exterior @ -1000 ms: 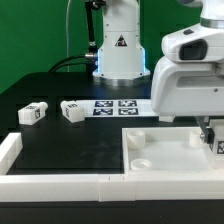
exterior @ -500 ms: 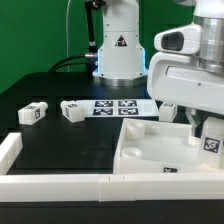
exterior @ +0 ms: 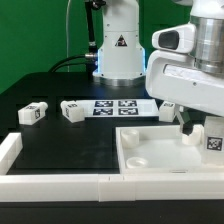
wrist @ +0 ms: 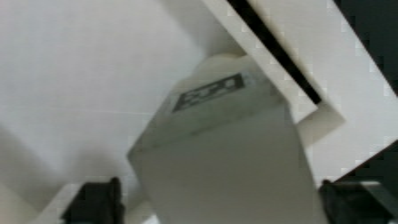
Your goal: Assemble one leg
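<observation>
My gripper (exterior: 203,128) hangs over the right end of the large white panel (exterior: 150,150) and is opening around a leg (exterior: 212,137), a stubby white peg with a square tag. In the wrist view the leg (wrist: 222,130) fills the gap between my dark fingertips (wrist: 93,200), tag facing the camera, with the panel's white surface (wrist: 71,80) behind it. Two more legs (exterior: 32,113) (exterior: 72,110) lie on the black table at the exterior view's left. Another white piece (exterior: 168,111) sits just behind the panel.
The marker board (exterior: 118,106) lies flat behind the panel, in front of the robot base (exterior: 118,50). A white rail (exterior: 60,183) runs along the table's front edge, with a short white wall (exterior: 8,150) at the exterior view's left.
My gripper has moved toward the exterior view's left with the leg in it. The panel's near side has shifted and now looks nearly straight.
</observation>
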Action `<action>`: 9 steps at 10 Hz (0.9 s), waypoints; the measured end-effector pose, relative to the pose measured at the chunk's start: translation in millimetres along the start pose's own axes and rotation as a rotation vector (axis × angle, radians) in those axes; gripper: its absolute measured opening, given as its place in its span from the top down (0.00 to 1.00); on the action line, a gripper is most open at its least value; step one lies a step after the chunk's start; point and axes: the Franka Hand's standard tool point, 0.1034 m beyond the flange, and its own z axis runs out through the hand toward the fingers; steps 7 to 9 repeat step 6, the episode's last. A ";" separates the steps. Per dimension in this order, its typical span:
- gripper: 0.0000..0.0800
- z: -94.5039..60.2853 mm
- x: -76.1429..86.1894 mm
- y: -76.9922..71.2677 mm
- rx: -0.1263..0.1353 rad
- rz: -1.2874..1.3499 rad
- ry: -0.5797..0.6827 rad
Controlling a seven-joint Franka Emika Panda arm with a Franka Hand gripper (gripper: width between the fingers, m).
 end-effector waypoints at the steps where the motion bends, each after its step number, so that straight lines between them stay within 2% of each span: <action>1: 0.21 0.0 -0.2 -0.2 0.000 0.000 0.000; 9: 0.19 0.0 -0.5 -0.4 0.000 -0.001 0.000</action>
